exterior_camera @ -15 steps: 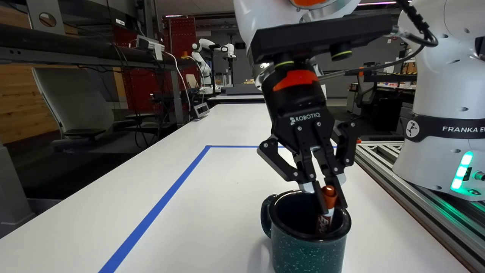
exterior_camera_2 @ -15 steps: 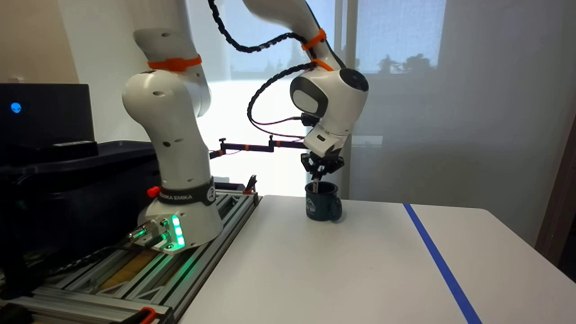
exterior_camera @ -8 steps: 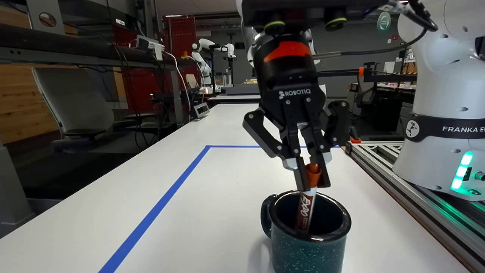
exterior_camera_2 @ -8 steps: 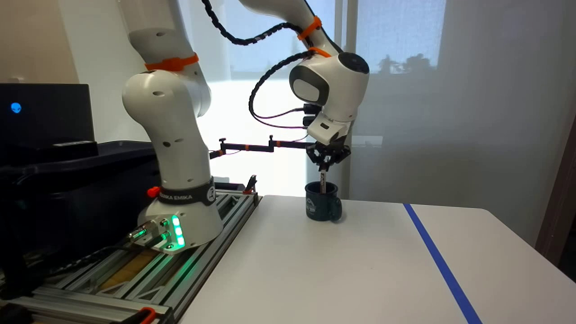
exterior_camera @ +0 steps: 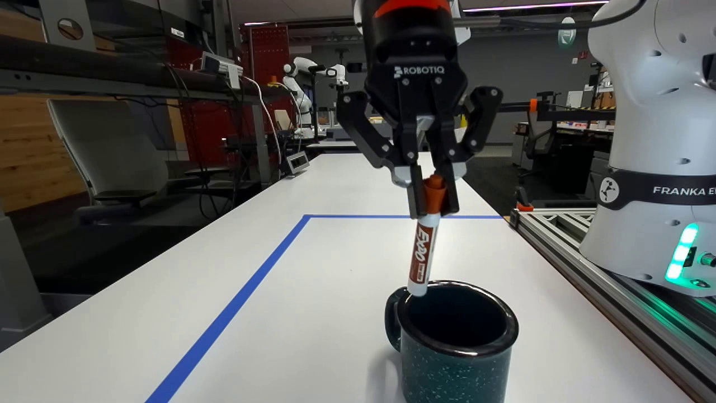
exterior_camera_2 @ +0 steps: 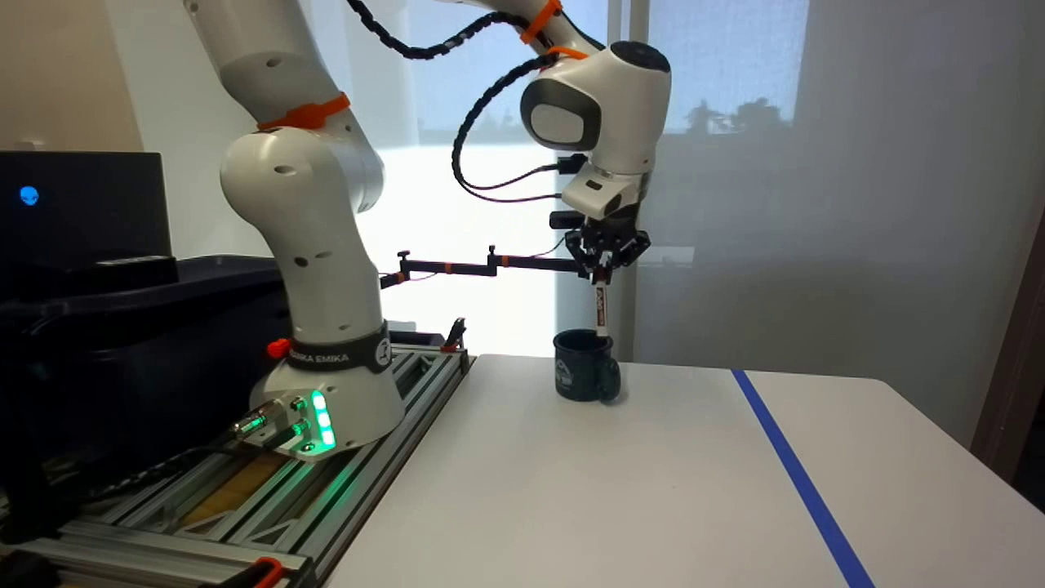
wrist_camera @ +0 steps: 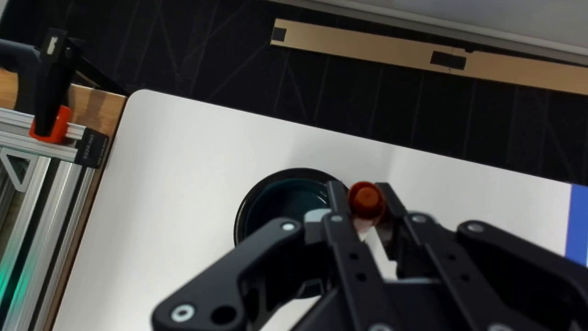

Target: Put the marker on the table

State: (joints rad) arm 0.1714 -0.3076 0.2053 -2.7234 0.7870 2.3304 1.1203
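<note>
The marker, with a white barrel and orange-red cap, shows in both exterior views. My gripper is shut on its cap; the marker hangs nearly upright, slightly tilted, lower end down. The dark teal mug stands upright on the white table. The marker's lower end overlaps the mug's rim on the handle side; I cannot tell whether it touches. In the wrist view the cap sits between the fingertips, beside the mug's opening; the fingers partly hide the mug.
Blue tape outlines an area on the table. The grey rail with the white robot base runs along one table edge. A black clamp with red parts sits at the rail's end. The table's far edge shows in the wrist view.
My gripper has risen and shifted toward the mug's handle side, drawing the marker up out of the mug. The mug has not moved.
</note>
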